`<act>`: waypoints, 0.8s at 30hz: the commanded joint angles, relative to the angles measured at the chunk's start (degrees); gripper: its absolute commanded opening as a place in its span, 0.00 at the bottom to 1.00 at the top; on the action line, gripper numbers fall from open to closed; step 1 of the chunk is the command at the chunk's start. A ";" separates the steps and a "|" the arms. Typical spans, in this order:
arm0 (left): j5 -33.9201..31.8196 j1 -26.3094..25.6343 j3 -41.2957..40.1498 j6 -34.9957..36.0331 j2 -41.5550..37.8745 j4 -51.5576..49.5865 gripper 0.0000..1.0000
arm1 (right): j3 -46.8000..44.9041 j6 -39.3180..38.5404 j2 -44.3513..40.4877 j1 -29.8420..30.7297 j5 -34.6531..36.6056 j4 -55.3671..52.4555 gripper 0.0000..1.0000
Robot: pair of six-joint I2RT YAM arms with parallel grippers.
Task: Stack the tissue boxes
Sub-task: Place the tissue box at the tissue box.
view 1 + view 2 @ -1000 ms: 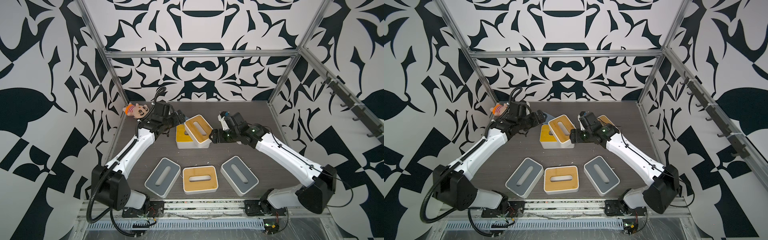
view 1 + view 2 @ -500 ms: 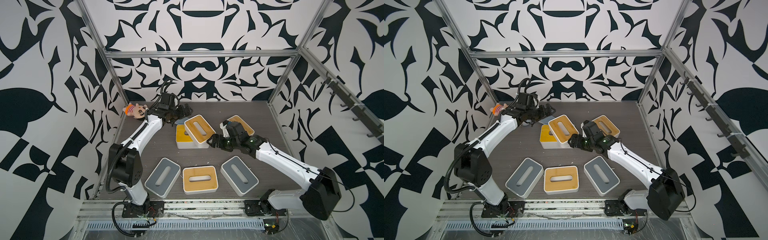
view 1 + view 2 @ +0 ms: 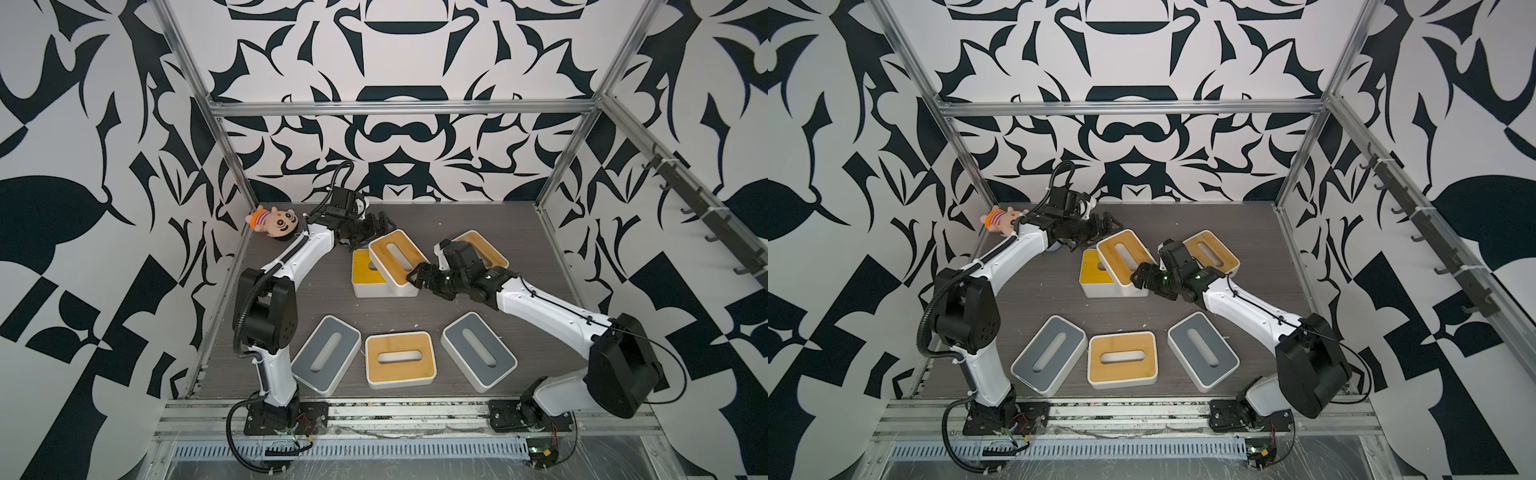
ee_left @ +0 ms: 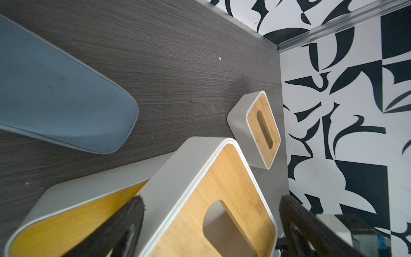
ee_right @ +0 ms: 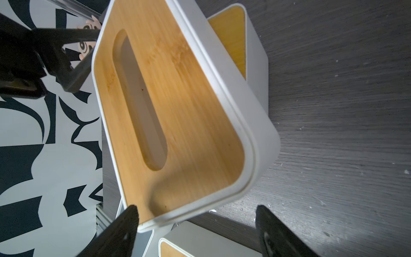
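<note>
Right wrist view: bamboo-lidded box [image 5: 173, 106] sits askew atop yellow-lidded box [image 5: 231, 33]. First tier, I judge. My right pincer [image 5: 195, 211] parted, empty, straddling its corner; left pincer [image 3: 380, 222] wide, empty (far end). Next: nudge it square from both ends.

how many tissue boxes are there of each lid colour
yellow lid box: 1
bamboo-tan lid boxes: 3
grey lid boxes: 2
total: 6
</note>
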 commanded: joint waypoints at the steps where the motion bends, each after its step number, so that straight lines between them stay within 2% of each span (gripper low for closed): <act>1: 4.16 0.23 1.14 0.91 0.68 -0.12 0.99 | 1.67 0.61 -0.19 -0.94 -0.33 3.34 0.87; 15: 4.33 0.23 -6.03 0.27 -3.71 1.27 0.99 | 8.10 -1.59 5.09 -2.84 -1.83 1.22 0.87; 24: -0.64 0.23 -13.55 -2.21 -9.80 2.50 0.99 | 13.85 -4.83 8.86 -3.68 -4.30 -3.27 0.87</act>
